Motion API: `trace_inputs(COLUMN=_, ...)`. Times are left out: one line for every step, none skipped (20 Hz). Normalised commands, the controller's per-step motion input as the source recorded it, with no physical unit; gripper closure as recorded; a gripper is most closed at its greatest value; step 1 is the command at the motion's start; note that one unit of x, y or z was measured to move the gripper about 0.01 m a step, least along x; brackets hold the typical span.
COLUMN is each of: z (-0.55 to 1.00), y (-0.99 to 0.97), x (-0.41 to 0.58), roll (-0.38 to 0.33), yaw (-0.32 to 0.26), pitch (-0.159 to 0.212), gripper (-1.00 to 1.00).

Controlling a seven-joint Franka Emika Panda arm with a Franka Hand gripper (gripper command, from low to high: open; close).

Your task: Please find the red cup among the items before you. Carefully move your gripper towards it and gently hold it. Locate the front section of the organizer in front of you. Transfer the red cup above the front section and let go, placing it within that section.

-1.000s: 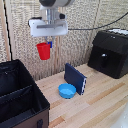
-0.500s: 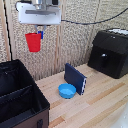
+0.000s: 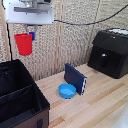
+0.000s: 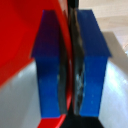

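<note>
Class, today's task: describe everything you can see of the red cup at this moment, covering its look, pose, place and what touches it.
The red cup is small, bright red, smooth and plastic-looking, tapering towards its base. It hangs upright in the air, mouth up, above the organizer at the exterior view's left. The gripper holds it by the rim: in the wrist view, the thin red wall sits pinched between the blue fingers. Nothing else touches it. Its inside is not visible.

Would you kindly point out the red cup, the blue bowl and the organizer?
red cup (image 3: 23, 44), exterior view, its outer side wall.
blue bowl (image 3: 67, 91), exterior view, its inside.
organizer (image 3: 31, 90), exterior view, its top rim.
</note>
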Motion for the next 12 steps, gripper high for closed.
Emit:
trace_inputs(z=-0.32, y=0.55, x=-0.6, roll=0.0, yaw=0.069, pitch=0.0, gripper=1.0)
trace_inputs(z=-0.39, y=0.57, x=-0.577, roll=0.0, yaw=0.068, pitch=0.0, gripper=1.0)
trace_inputs(z=-0.42, y=0.59, x=-0.554, roll=0.0, yaw=0.068, pitch=0.0, gripper=1.0)
trace_inputs(z=-0.46, y=0.59, x=-0.531, roll=0.0, yaw=0.068, pitch=0.0, gripper=1.0)
trace_inputs(z=-0.5, y=0.61, x=-0.489, roll=0.0, yaw=0.065, pitch=-0.001, gripper=1.0)
trace_inputs(z=-0.51, y=0.61, x=-0.451, roll=0.0, yaw=0.065, pitch=-0.017, gripper=1.0)
trace_inputs(z=-0.51, y=0.57, x=-0.443, roll=0.0, yaw=0.074, pitch=-0.021, gripper=1.0)
trace_inputs(z=-0.5, y=0.49, x=-0.457, roll=0.0, yaw=0.084, pitch=-0.045, gripper=1.0)
trace_inputs(z=-0.53, y=0.45, x=-0.457, roll=-0.01, yaw=0.088, pitch=-0.065, gripper=1.0)
trace_inputs(z=-0.56, y=0.42, x=-0.434, roll=-0.027, yaw=0.089, pitch=-0.078, gripper=1.0)
trace_inputs(z=-0.62, y=0.38, x=-0.403, roll=-0.062, yaw=0.087, pitch=-0.103, gripper=1.0)
trace_inputs(z=-0.65, y=0.33, x=-0.363, roll=-0.086, yaw=0.095, pitch=-0.116, gripper=1.0)
